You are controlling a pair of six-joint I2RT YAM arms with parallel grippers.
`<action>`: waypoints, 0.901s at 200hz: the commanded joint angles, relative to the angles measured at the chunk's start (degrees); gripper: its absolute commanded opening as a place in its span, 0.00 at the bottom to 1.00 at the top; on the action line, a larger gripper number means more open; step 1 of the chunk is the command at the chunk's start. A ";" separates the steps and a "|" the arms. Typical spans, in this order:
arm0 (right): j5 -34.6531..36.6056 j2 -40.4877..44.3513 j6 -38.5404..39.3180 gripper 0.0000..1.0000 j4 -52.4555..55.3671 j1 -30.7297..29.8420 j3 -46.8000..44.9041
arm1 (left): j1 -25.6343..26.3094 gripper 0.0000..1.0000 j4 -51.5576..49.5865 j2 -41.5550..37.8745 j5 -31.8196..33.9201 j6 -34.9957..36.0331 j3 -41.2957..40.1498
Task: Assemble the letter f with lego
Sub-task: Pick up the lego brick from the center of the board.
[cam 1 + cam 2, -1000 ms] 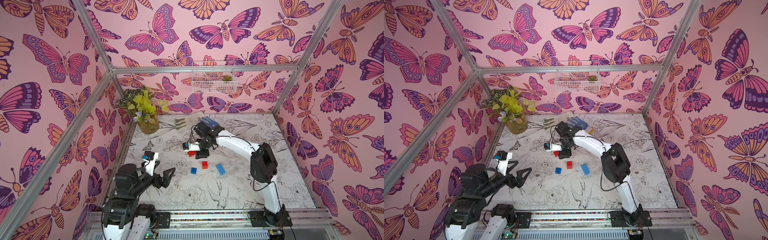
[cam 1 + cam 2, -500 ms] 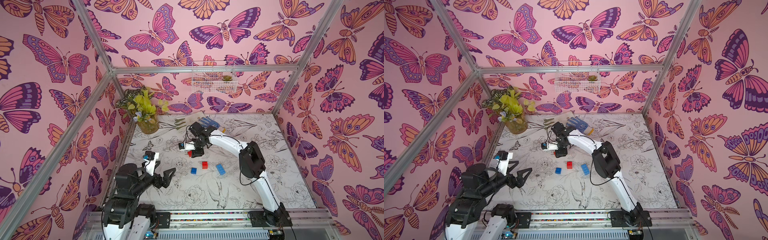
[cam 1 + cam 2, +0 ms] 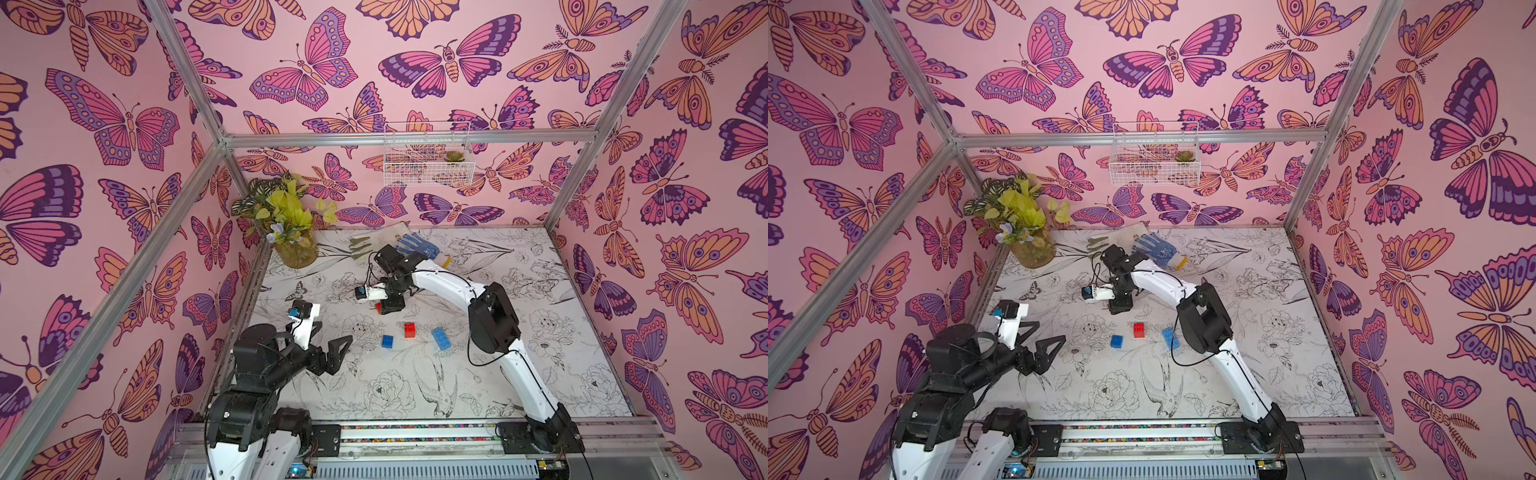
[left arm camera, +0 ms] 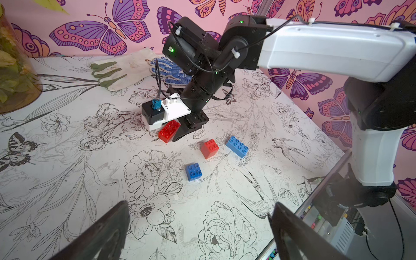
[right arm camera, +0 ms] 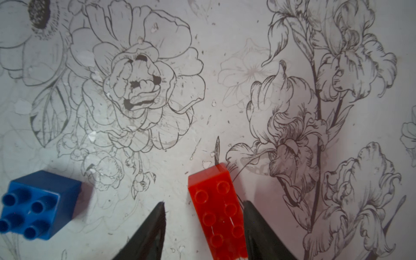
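Note:
Four lego bricks lie apart on the flowered table. The long red brick (image 3: 377,306) (image 4: 168,132) (image 5: 216,209) lies flat between the fingers of my right gripper (image 3: 388,307) (image 5: 203,202). One finger touches its side and a gap shows at the other, so the jaws are open around it. The short red brick (image 3: 409,330), short blue brick (image 3: 387,341) (image 5: 38,202) and long blue brick (image 3: 440,338) sit nearer the front. My left gripper (image 3: 334,336) (image 4: 201,203) hovers wide open and empty at the front left. No joined letter f shows.
A plant in a vase (image 3: 297,249) stands in the back left corner. A white glove (image 3: 374,241) and a blue dotted glove (image 3: 417,245) lie at the back behind the right wrist. A wire basket (image 3: 428,158) hangs on the back wall.
The right arm's elbow has swung left and its gripper has shifted a little left over the long red brick, which has barely moved. The left arm has stayed still.

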State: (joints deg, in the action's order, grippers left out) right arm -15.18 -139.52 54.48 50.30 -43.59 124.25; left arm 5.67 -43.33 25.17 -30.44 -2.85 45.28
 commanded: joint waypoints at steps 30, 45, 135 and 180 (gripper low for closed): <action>-0.50 -2.34 1.89 0.56 3.49 1.38 4.45 | 0.35 0.99 0.57 0.93 -0.99 -0.14 -0.61; -0.72 -2.83 2.10 0.56 3.83 1.60 4.87 | 0.39 0.99 0.55 1.01 -0.96 -0.14 -0.63; -1.06 -4.24 2.91 0.58 4.64 2.66 5.44 | 0.52 0.99 0.62 1.42 -1.14 -0.13 -0.58; -1.49 -5.87 2.47 0.58 5.22 2.59 6.56 | 0.74 0.99 0.70 1.77 -1.38 -0.14 -0.63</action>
State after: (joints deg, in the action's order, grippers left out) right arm -15.55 -143.15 56.86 53.43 -41.23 128.79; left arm 6.04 -43.33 26.83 -30.63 -2.85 45.28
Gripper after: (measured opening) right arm 0.578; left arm 0.989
